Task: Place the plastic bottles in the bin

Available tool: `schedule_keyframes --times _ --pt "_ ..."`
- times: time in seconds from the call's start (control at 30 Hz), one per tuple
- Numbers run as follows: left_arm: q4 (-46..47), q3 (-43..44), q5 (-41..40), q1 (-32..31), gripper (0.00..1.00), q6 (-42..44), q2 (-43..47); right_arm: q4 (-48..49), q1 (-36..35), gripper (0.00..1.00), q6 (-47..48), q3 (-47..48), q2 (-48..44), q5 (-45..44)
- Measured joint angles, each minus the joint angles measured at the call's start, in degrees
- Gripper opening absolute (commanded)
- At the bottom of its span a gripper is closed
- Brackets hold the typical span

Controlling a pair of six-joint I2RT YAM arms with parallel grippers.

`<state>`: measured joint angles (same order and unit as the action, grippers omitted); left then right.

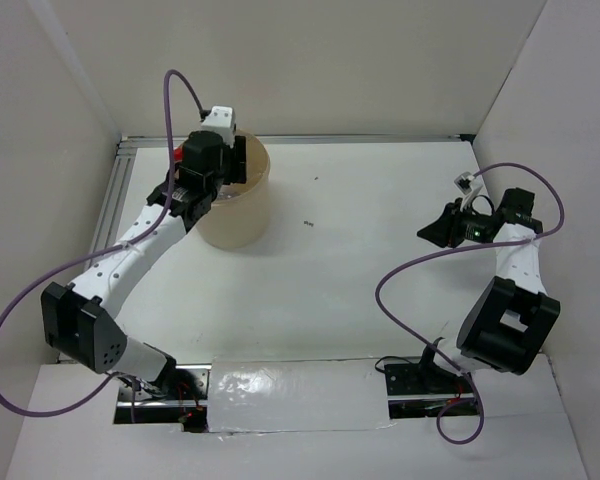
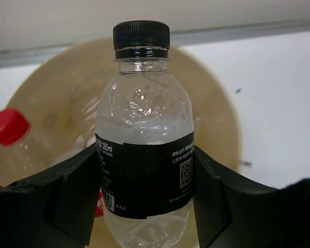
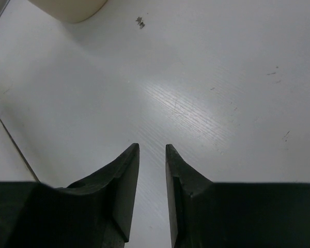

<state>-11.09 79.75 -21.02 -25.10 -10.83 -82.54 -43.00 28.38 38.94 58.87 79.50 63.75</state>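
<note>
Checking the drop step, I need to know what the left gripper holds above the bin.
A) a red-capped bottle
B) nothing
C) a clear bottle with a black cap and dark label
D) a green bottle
C: in the left wrist view the left gripper clamps the black-capped bottle by its dark label above the bin, while a red-capped bottle lies inside it.

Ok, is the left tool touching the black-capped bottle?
Touching. In the left wrist view, both fingers of the left tool press against the dark label of the black-capped bottle, with no gap on either side.
</note>
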Motion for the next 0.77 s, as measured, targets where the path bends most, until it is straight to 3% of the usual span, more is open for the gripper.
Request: schedule_keyframes --times 0.07,0.1,0.17,0.33,0.53,0.77 --pt "-1.2 -1.6 -0.1 1.8 0.75 -0.2 -0.6 -0.8 0.0 0.52 0.9 0.0 0.0 -0.2" --pt "-1.7 -2.0 -0.1 2.5 0.98 -0.2 -0.9 -1.1 0.0 0.60 1.3 0.0 0.0 -0.3" --pt "-2.3 -2.2 0.0 3.1 1.00 -0.4 -1.0 -1.8 0.0 0.77 1.9 -0.1 0.0 -1.1" --pt "-2.4 -1.7 0.9 2.2 1.00 -1.3 0.1 -2.2 -0.3 1.00 3.3 -2.0 -1.6 -5.1" --pt "-0.9 -2.9 8.7 -3.9 1.00 -1.2 8.7 0.1 -0.5 1.00 -2.2 -5.3 -6.8 -12.7" --pt "10.4 -22.1 22.9 -11.6 1.00 -2.7 28.4 8.9 -0.6 1.00 -14.4 -7.7 -13.3 -28.0"
